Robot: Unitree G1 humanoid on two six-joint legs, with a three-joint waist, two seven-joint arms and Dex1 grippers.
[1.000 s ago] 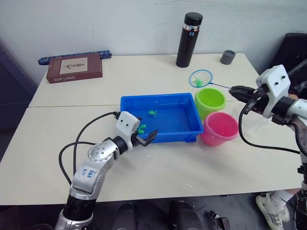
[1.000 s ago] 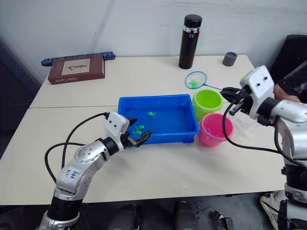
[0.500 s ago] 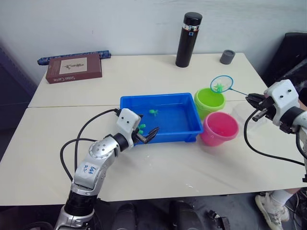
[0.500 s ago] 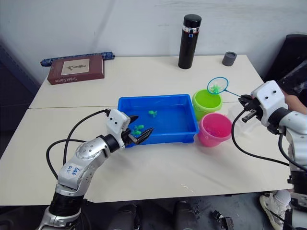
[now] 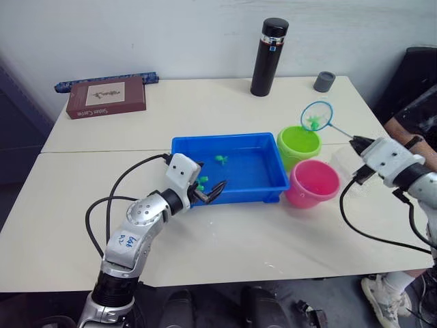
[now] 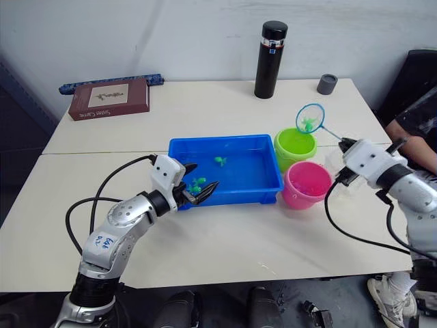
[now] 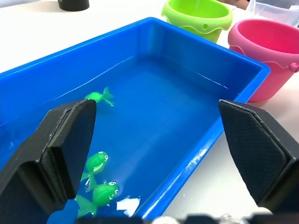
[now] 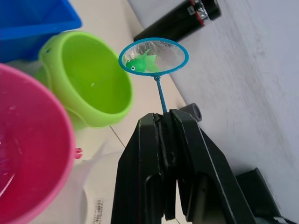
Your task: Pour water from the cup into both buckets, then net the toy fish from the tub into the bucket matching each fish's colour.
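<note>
My right gripper [image 5: 356, 141] is shut on the thin handle of the net [image 5: 316, 116]. The net holds one green toy fish [image 8: 140, 62] and hangs tilted just above the far rim of the green bucket [image 5: 298, 145]. The pink bucket [image 5: 312, 183] stands in front of the green one, both to the right of the blue tub [image 5: 225, 137]. Three green fish [image 7: 99, 97] lie in the tub's water. My left gripper [image 5: 207, 179] is open over the tub's near left corner, holding nothing. The clear cup [image 5: 339, 161] stands behind the pink bucket, under my right gripper.
A tall black flask [image 5: 269, 57] and a small grey cup [image 5: 324, 81] stand at the table's far edge. A brown book [image 5: 106, 96] and a blue strip [image 5: 102, 81] lie at the far left. A person's arm [image 6: 416, 133] shows at the right edge.
The net with the green fish moved right, from behind the tub's far right corner to above the green bucket's far rim. My right arm drew back and dropped lower. The left arm hardly moved.
</note>
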